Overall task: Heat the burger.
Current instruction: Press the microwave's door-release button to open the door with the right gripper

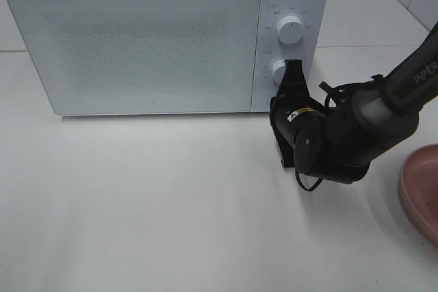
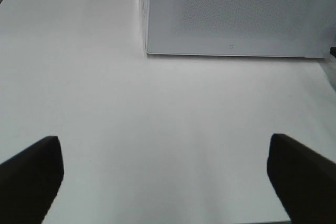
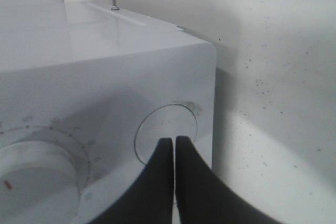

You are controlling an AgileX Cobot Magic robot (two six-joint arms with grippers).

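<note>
Shut tight, fingers pressed flat together with nothing between them: right gripper [image 3: 174, 141], low centre in the right wrist view. Tips set against the lower rim of a round flush button [image 3: 165, 129] on the microwave [image 1: 137, 39]; true contact hard to tell. Left of the button, in the lower left corner, a white dial [image 3: 31, 182] with tick marks.

In the exterior high view, right arm [image 1: 383, 107] reaching in from the right edge to the control panel, beside the lower knob [image 1: 279, 70].

Spread wide and holding nothing: left gripper [image 2: 164, 140], dark fingers [image 2: 31, 177] in both lower corners over bare white table [image 2: 157, 103].

Microwave door shut and frosted. Pink plate [image 1: 421, 189] at the right edge.

Burger seen in no view; whereabouts not to be told.
</note>
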